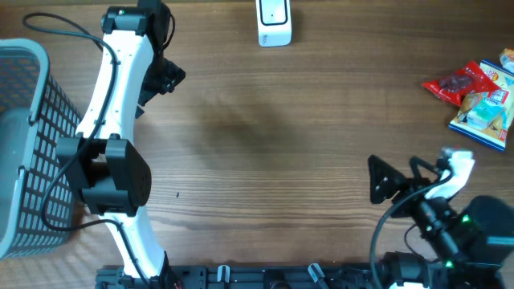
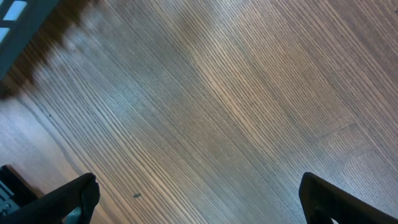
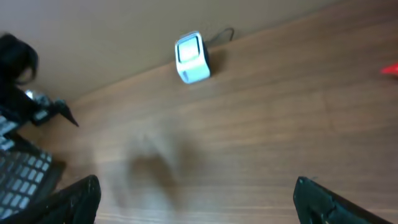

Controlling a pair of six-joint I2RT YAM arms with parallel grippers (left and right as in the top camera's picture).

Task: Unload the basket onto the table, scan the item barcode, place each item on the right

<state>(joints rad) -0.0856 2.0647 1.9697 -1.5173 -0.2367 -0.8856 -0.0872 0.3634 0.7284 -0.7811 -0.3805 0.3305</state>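
A white barcode scanner (image 1: 274, 22) stands at the table's far edge and also shows in the right wrist view (image 3: 191, 57). Snack packets lie at the far right: a red one (image 1: 456, 84) and a blue and yellow one (image 1: 485, 108). Only a red corner (image 3: 391, 70) of them reaches the right wrist view. My left gripper (image 1: 157, 88) hangs open over bare wood at the far left, its fingertips (image 2: 78, 196) wide apart with nothing between them. My right gripper (image 1: 376, 178) is open near the front right, pointing left, well short of the packets.
A grey mesh basket (image 1: 28, 136) fills the left edge of the table (image 1: 265, 152). The left arm's white links (image 1: 112, 96) run beside it. A third packet (image 1: 507, 60) peeks in at the right edge.
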